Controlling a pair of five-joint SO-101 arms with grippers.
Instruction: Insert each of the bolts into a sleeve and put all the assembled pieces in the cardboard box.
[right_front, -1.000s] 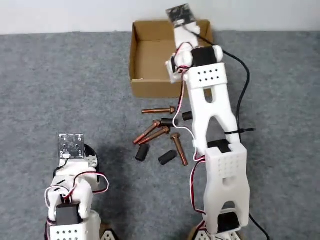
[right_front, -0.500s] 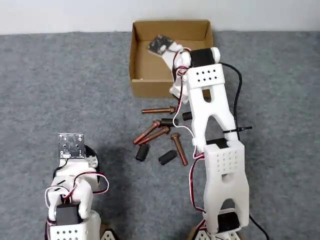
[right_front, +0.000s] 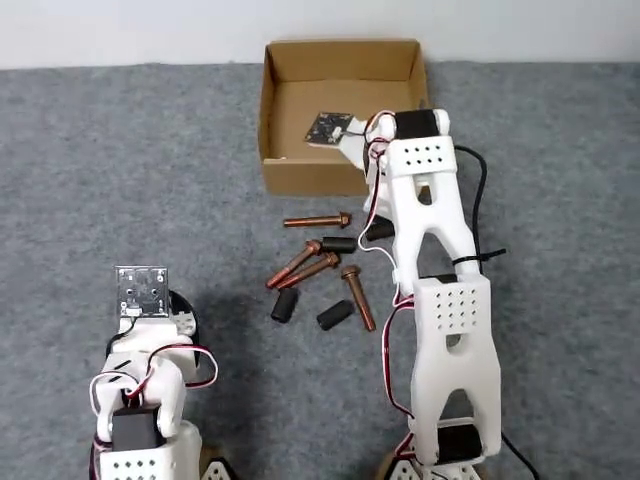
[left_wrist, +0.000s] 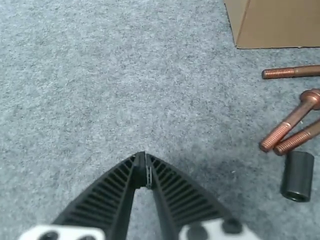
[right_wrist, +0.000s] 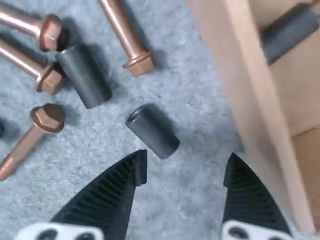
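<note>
Withdrawal of the right gripper (right_wrist: 186, 160) from the box (right_front: 300, 178) is showing across the last second: it has been travelling from the far rim, over the box floor, back to the near wall. It is now hanging just outside that wall, over the carpet (right_front: 150, 180), with its jaws spread wide and holding nothing. A dark piece (right_wrist: 290, 30) is lying inside the box; it is probably an assembled unit, though no bolt is showing in it clearly enough to confirm this. On that reading one unit is counting as delivered and the arm is coming back for the next. A loose sleeve (right_wrist: 152, 131) is lying on its side on the carpet, just ahead of the spread jaws and nearer the left one, near the box wall but apart from it. Its long axis is running flat along the carpet at a slant to that wall, and its open mouth is facing the pile and away from the box. Four bolts (right_front: 357, 297) are lying loose there, none of them sleeved. The left gripper (left_wrist: 145, 160) is sitting pressed together and empty over bare carpet, well apart from the pile.
</note>
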